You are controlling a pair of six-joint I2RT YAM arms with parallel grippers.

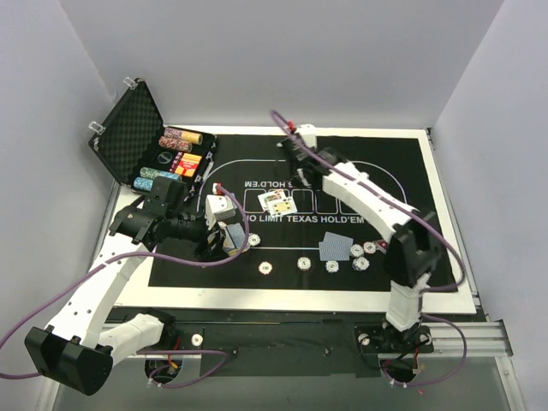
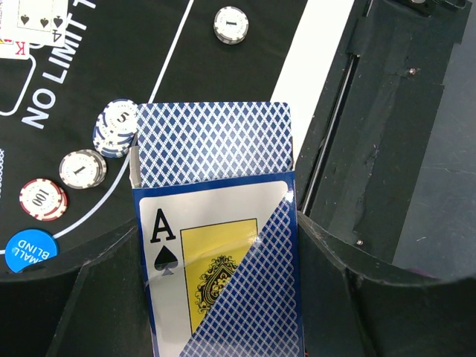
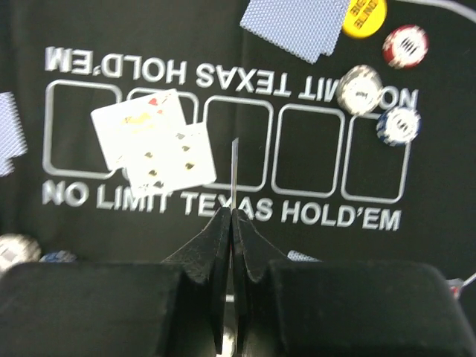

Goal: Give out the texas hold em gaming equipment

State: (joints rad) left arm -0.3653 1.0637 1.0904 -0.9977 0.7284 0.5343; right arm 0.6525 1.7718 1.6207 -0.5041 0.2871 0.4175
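Dealing the community cards looks like the step in hand. The right gripper (image 3: 232, 217) is pinched on one playing card (image 3: 235, 167), held edge-on over the felt mat (image 3: 446, 149), with two face-up cards (image 3: 152, 141) at its ten o'clock. The left gripper (image 2: 223, 305) clamps the blue-backed deck (image 2: 216, 149). Next, I'd judge, the card should be laid flat in the empty box (image 3: 251, 123) at twelve o'clock.

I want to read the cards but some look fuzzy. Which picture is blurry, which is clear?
Right wrist view: the face-up cards are smeared and washed out. Left wrist view: sharp, the ace of spades reads clearly, with pale sheen on the blue card back above it. Top view: cards too small to read.
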